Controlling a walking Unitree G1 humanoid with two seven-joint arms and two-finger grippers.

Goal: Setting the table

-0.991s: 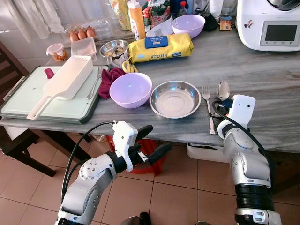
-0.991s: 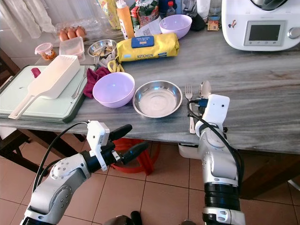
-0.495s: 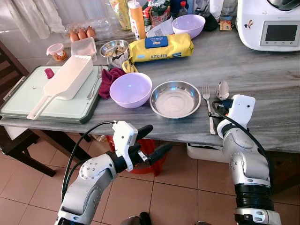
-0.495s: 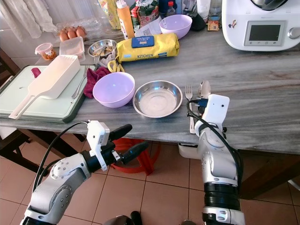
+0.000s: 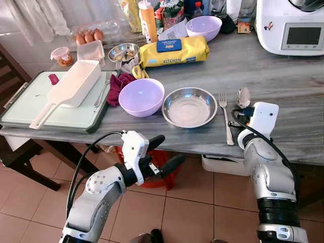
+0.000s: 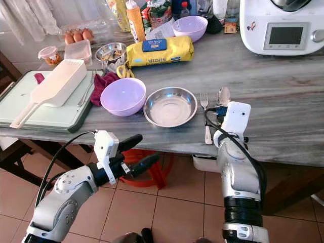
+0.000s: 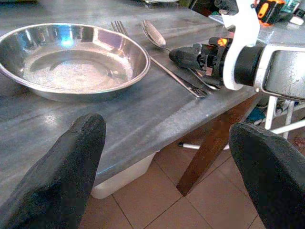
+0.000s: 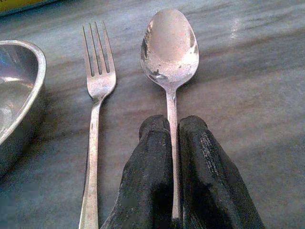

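Note:
A steel bowl [image 5: 189, 107] sits near the front edge of the grey table [image 5: 283, 76], with a purple bowl [image 5: 141, 96] to its left. A fork [image 5: 224, 116] lies just right of the steel bowl. A spoon [image 8: 169, 45] lies flat beside the fork, bowl end pointing away from me. My right gripper [image 8: 172, 128] is shut on the spoon's handle, down at the table surface. My left gripper [image 5: 169, 152] is open with nothing in it, just off the table edge in front of the bowls. Its fingers [image 7: 71, 167] frame the table edge in the left wrist view.
A pale cutting board [image 5: 30, 104] with a white scoop [image 5: 76, 83] covers the table's left end. A red cloth [image 5: 117, 86], a yellow package [image 5: 174, 50], a second purple bowl [image 5: 203, 26], bottles and a white appliance [image 5: 291, 25] crowd the back. Bare tabletop lies right of the spoon.
My right gripper has shifted slightly to the right with the spoon in it, widening the gap to the fork. The left arm has not moved.

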